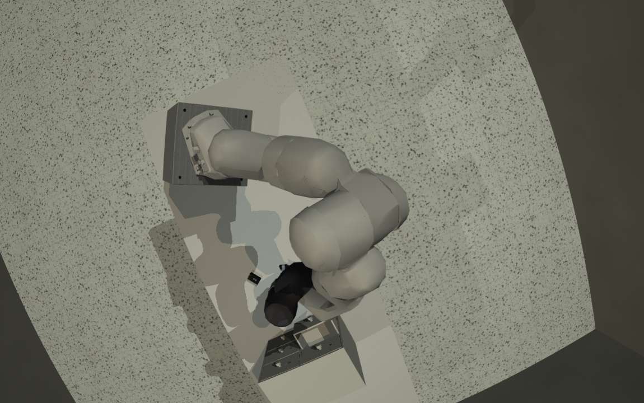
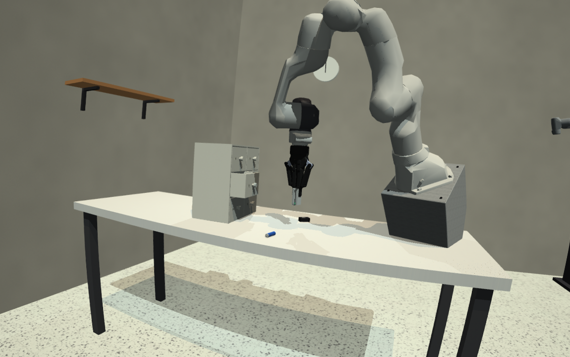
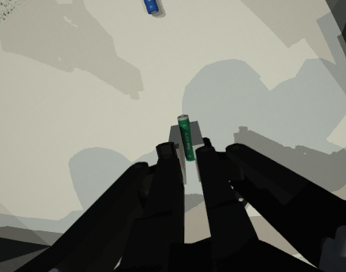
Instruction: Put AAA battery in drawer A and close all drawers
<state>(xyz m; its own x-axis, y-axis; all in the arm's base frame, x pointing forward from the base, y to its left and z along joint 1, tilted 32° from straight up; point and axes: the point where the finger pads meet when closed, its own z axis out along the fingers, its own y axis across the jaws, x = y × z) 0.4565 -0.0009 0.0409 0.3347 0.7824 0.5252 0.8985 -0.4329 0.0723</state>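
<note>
My gripper [image 3: 186,137] is shut on a thin green battery [image 3: 186,138], which lies roughly level between the fingertips. In the side view the gripper [image 2: 296,193] hangs well above the table, a little to the right of the small chest [image 2: 225,182]. One drawer in the chest's middle row [image 2: 243,184] is pulled out part way; from above it shows as an open, empty tray [image 1: 317,336]. The other drawers look pushed in. I cannot read the drawer marks. In the overhead view the arm hides the gripper's fingers.
A small black object [image 2: 304,218] lies on the table below and right of the gripper. The robot base block [image 2: 424,210] stands at the right.
</note>
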